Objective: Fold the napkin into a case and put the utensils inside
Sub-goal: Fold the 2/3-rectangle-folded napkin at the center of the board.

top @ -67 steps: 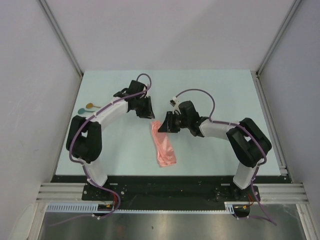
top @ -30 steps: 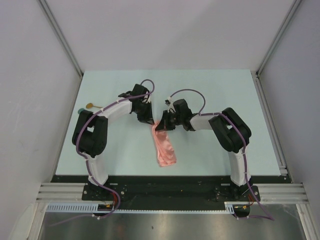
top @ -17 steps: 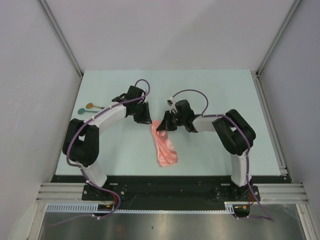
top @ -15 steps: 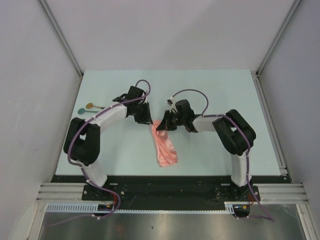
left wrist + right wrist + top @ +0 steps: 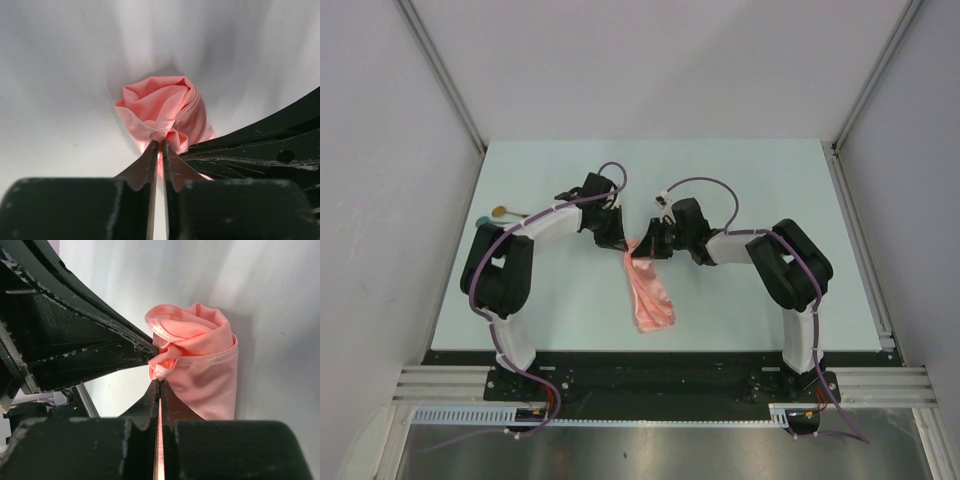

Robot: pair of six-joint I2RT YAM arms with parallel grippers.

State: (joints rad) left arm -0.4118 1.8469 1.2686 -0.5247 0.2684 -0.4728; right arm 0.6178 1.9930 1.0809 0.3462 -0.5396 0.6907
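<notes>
Two grippers pinch one napkin at its far end: left gripper has edged back beside right gripper, both clamped on cloth. Two spoons lie far-left.

Salmon-pink napkin, pale mint table, spoons seemingly golden-brown and teal.

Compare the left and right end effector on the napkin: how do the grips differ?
The left end effector reaches the napkin from the left side of the overhead view, the right end effector from the right. The left one's fingers show a slim gap with cloth between them, while the right one's fingers press nearly flush on a thin edge. Shared: both pinch the napkin's bunched far end, tips close together.
</notes>
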